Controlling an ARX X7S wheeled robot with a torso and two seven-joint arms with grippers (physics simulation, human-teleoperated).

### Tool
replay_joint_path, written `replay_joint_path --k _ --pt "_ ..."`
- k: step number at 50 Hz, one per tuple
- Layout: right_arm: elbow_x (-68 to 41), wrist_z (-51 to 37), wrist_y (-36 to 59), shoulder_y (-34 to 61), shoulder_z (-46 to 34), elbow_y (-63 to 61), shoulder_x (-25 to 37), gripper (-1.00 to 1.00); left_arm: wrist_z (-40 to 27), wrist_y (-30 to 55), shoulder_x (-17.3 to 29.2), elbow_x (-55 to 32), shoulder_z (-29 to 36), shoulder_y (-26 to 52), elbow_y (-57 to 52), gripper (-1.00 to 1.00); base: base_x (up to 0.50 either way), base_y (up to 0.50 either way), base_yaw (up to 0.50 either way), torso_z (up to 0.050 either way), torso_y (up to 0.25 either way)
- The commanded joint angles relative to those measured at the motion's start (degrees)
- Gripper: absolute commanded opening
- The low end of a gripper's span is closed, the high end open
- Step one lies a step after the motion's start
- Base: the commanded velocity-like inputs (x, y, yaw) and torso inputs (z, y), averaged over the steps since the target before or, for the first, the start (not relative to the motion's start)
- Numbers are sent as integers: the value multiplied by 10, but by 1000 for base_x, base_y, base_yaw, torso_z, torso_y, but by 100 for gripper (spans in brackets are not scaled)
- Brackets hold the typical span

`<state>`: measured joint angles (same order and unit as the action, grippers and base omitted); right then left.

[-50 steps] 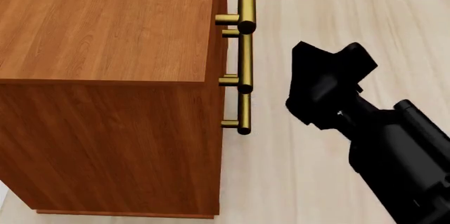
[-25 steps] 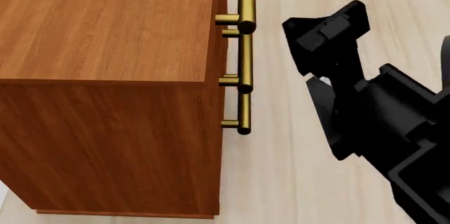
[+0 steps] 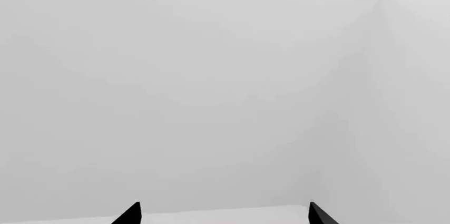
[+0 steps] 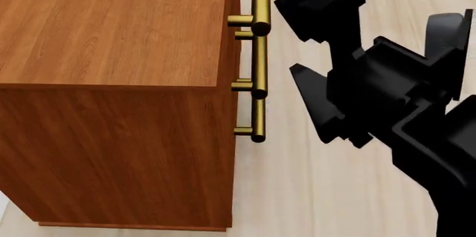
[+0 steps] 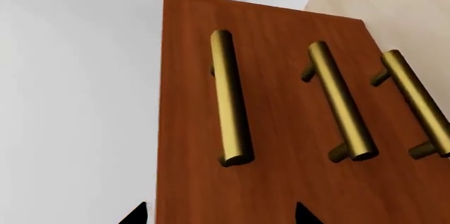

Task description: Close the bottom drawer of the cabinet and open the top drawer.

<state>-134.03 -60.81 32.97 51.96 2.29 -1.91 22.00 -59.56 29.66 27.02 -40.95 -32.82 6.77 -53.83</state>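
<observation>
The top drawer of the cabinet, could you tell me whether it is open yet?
Shut: the top drawer lies flush with the two drawer fronts below it, and the right gripper, fingers apart, hasn't reached its handle.

Floor beside cabinet: lay open.
Cabinet front: three brass handles jutted into the right gripper's path.

The right gripper is showing matte black, angular, faceted housings; its fingers are tapering to points. A grey curved panel is sitting behind it.
</observation>
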Motion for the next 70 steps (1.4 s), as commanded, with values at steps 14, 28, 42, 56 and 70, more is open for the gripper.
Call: replay_joint_path --k 14,28,42,56,70 --pt "83 117 23 87 -63 198 -20 100 -4 -3 6 -2 3 0 1 100 0 0 0 0 0" --pt "120 168 43 126 -102 277 -36 100 -5 -4 9 -6 4 0 2 100 0 0 0 0 0" --pt "125 180 50 133 -114 287 -42 100 10 -31 -5 20 13 -20 8 100 0 0 0 0 0" --pt "108 152 52 117 -113 249 -40 100 -11 -7 13 -6 7 -5 1 100 0 0 0 0 0" --pt "98 130 43 103 -107 211 -33 -100 -14 -8 17 -7 10 -3 4 100 0 0 0 0 0"
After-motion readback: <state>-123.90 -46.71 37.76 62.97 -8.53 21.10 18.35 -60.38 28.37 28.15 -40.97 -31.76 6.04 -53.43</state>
